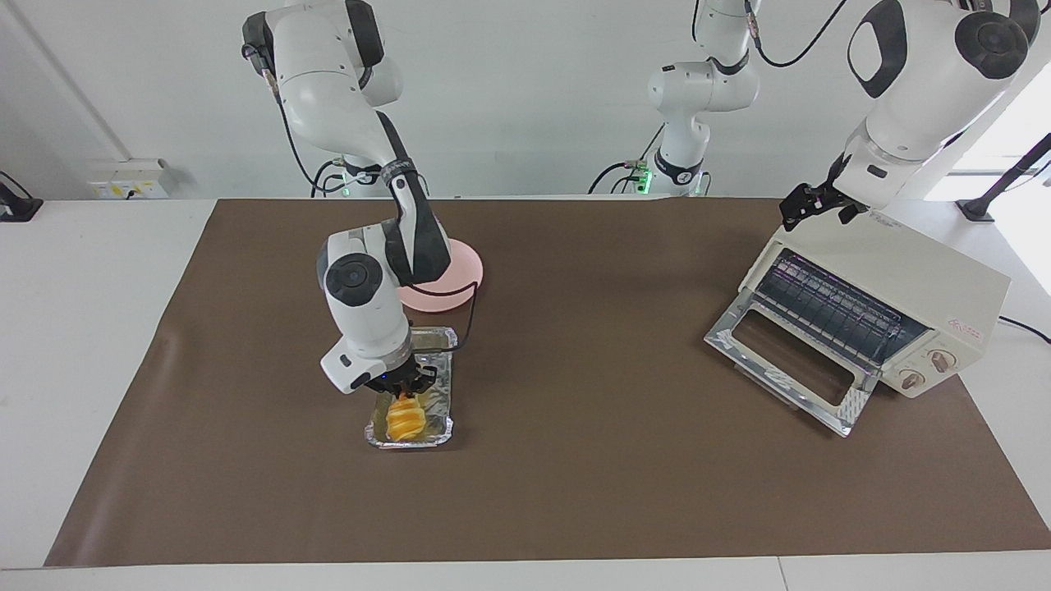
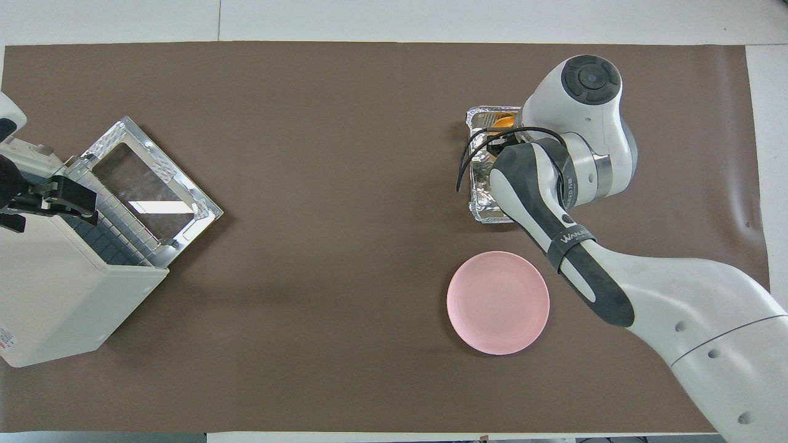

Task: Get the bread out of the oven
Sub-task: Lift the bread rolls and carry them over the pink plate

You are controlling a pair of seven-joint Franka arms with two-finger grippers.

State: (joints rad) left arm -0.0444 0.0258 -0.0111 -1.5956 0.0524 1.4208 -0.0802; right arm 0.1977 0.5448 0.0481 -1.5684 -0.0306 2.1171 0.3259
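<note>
Over the foil tray (image 1: 410, 410) at the right arm's end of the worktop (image 1: 575, 460), the right claw (image 1: 408, 387) points down with its fingers clamped on the bread (image 1: 406, 419). The golden, ridged loaf lies lengthwise in the tray's part farthest from the robots; whether it rests on the foil or hangs just clear of it cannot be told. In the overhead view the arm's wrist covers most of the tray, and only a sliver of the bread (image 2: 502, 121) shows at the tray's (image 2: 486, 203) edge farthest from the robots. Nearer to the robots than the tray lies a pink plate (image 1: 460, 279), bare and partly hidden by the arm in the facing view.

Well apart, at the left arm's end of the worktop, stands the cream-white toaster oven (image 1: 903, 287) with its glass door (image 1: 792, 361) dropped fully open and its wire rack (image 1: 829, 308) showing with nothing on it. The left claw (image 1: 809, 205) hovers over the oven's top corner nearest the robots; its fingers are apart.
</note>
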